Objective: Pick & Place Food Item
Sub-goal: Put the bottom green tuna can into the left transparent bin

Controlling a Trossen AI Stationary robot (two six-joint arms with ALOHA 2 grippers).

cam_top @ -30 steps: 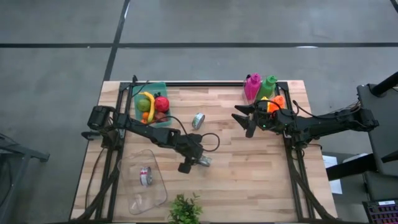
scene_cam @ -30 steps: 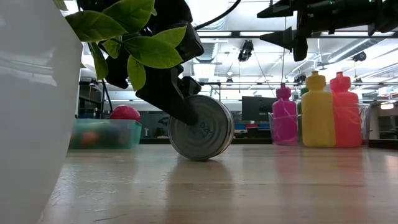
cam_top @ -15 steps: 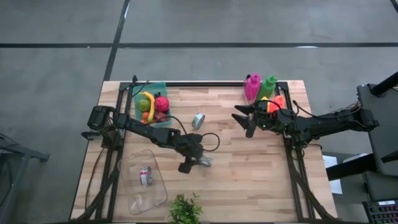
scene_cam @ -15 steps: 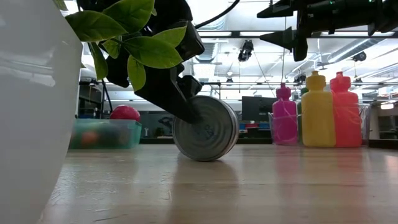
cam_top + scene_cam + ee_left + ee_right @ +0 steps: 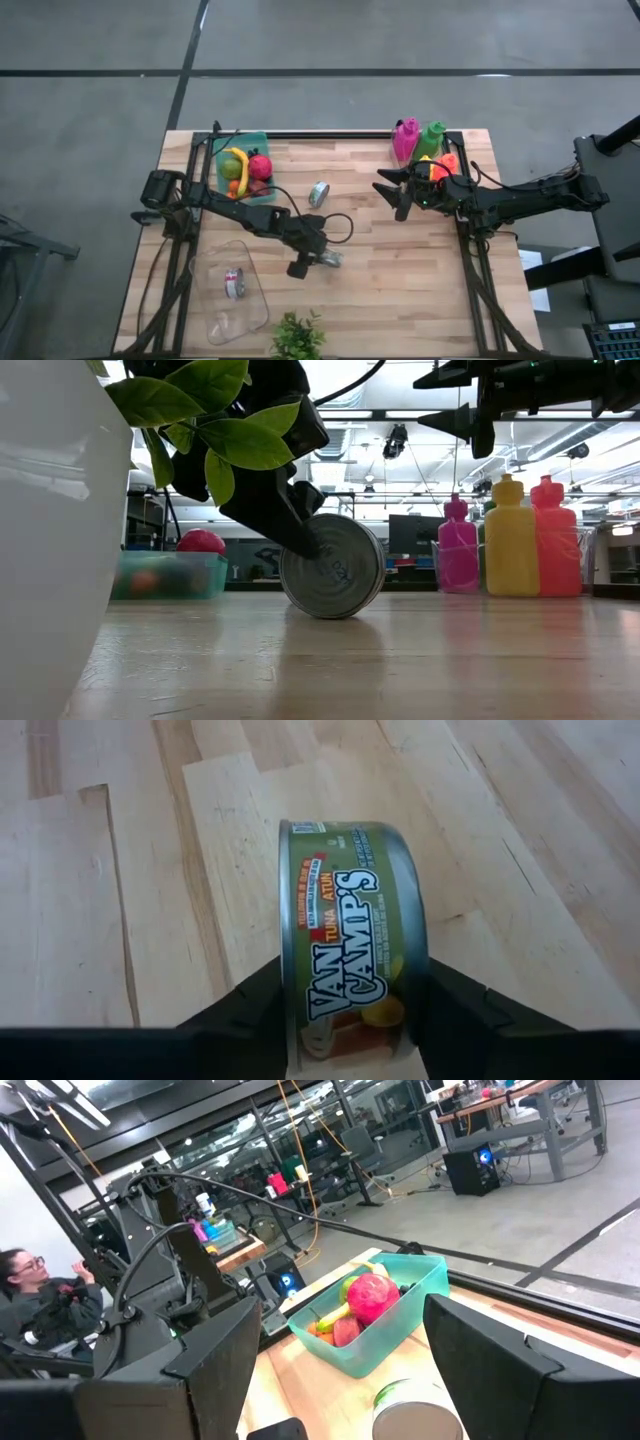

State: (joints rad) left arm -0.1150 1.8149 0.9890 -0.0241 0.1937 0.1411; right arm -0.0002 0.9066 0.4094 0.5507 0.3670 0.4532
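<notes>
Partly cropped tuna can (image 5: 352,945), leaf-hidden left gripper (image 5: 300,525)

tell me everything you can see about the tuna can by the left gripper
The tuna can is a short round metal tin with a green Van Camp's label reading tuna and atun. It stands on its rim on the wooden table, flat silver end facing the low camera, between the left gripper fingers, near the table's middle.

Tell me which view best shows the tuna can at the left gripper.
Left wrist view: the tuna can is in the middle, label readable, between the left gripper fingers. Low view shows its round end; high view, a small shape.
</notes>
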